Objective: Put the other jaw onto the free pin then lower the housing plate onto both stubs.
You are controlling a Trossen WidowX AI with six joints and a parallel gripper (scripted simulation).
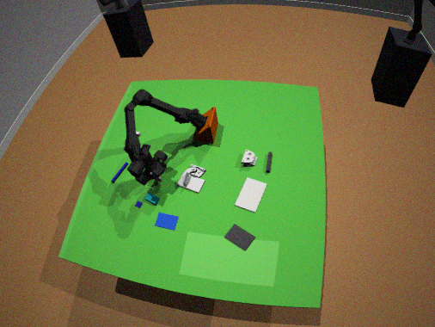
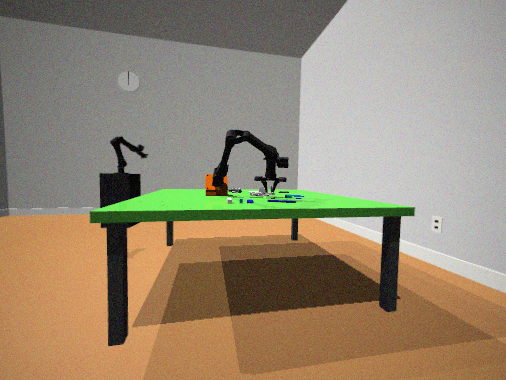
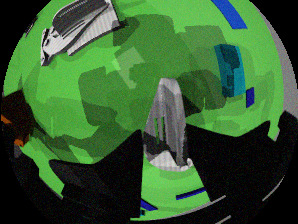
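My gripper point(image 1: 157, 180) point(image 2: 269, 189) point(image 3: 160, 131) points down and is shut on the loose grey jaw point(image 3: 171, 107), with one dark finger on each side of it. The jaw's white toothed end lies toward the bottom of the wrist view. The white base point(image 1: 196, 185) point(image 3: 102, 25) lies to the right of my gripper in the top view and carries the other grey jaw point(image 1: 186, 179) point(image 3: 75, 16). The pins are too small to tell. A white piece with dark spots point(image 1: 248, 157), perhaps the housing plate, lies farther right.
A teal block point(image 1: 151, 199) point(image 3: 231, 70) and a small blue cube point(image 1: 138, 204) point(image 3: 250, 97) lie near my gripper. A blue bar point(image 1: 119, 172), a blue plate point(image 1: 167, 221), a white plate point(image 1: 251, 194), a dark plate point(image 1: 240, 237) and a black bar point(image 1: 269, 162) lie around. An orange block point(image 1: 209, 126) stands at the arm's base.
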